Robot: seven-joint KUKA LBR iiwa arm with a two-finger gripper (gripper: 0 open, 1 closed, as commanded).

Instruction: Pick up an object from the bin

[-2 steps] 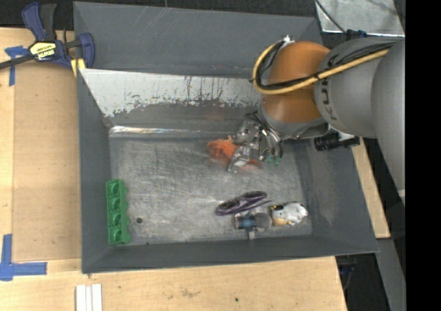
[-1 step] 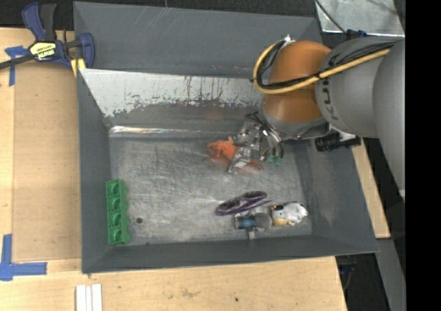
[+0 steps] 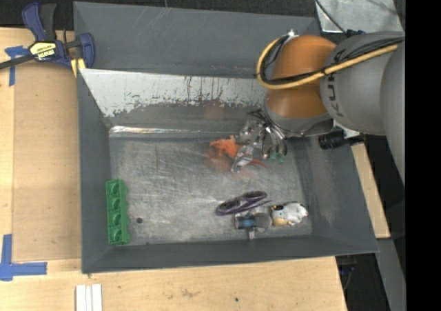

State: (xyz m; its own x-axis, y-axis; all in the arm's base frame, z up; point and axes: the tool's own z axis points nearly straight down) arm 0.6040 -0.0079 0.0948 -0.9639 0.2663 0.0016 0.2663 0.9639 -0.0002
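My gripper (image 3: 252, 147) hangs low over the back right part of the bin floor, under the arm's orange cover. A small orange-red thing (image 3: 222, 149) lies on the floor right at its left side; whether they touch I cannot tell. A purple looped thing (image 3: 241, 203) lies flat on the floor a little nearer than the gripper.
Close to the purple loop, near the front wall, lie a small dark thing with a blue spot (image 3: 251, 221) and a white lumpy thing (image 3: 289, 214). A green ridged block (image 3: 116, 212) stands along the left wall at the front. The arm fills the bin's back right corner.
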